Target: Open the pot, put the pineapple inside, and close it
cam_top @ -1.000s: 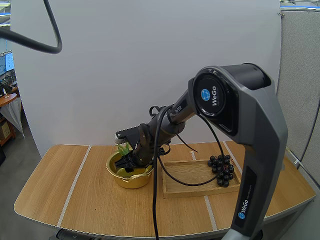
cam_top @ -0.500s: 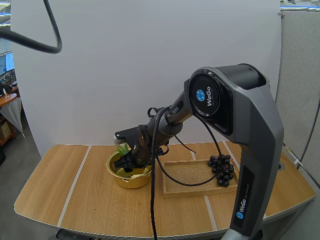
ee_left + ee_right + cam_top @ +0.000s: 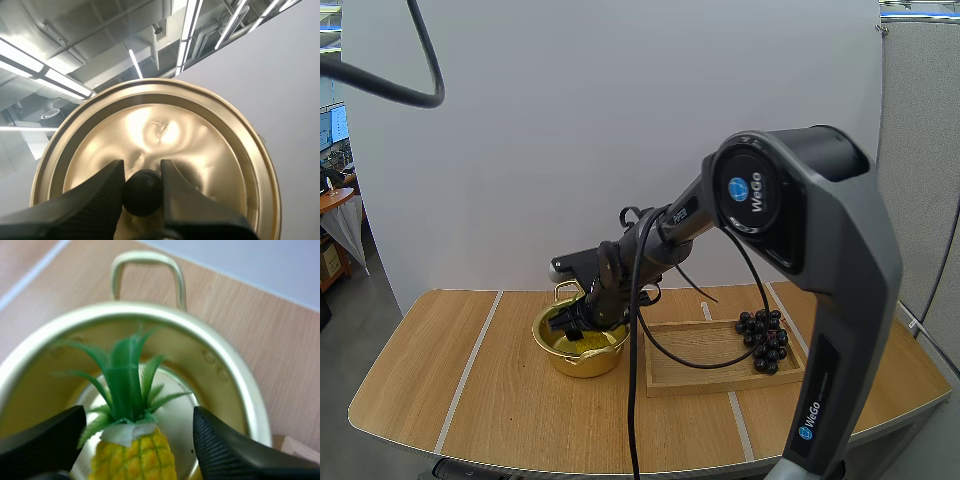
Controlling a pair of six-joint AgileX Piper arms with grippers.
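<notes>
The gold pot [image 3: 582, 348] stands open on the table, left of the tray. My right gripper [image 3: 570, 323] reaches down into it. In the right wrist view its fingers [image 3: 227, 450] stand apart, open, on either side of the pineapple [image 3: 134, 452]. The pineapple's yellow body and green leaves lie inside the pot [image 3: 220, 365], and a gap shows between the fruit and one finger. My left gripper [image 3: 141, 167] is shut on the black knob [image 3: 142, 192] of the gold lid [image 3: 210, 150], held up in the air away from the pot.
A wooden tray [image 3: 705, 378] lies right of the pot, with a bunch of dark grapes [image 3: 763, 339] at its right end. Bare tabletop [image 3: 450, 370] stretches to the left of the pot and along the front edge.
The pineapple's green leaves, seen above the pot's far rim earlier, have dropped out of sight into the pot. My right arm's wrist has lifted slightly.
</notes>
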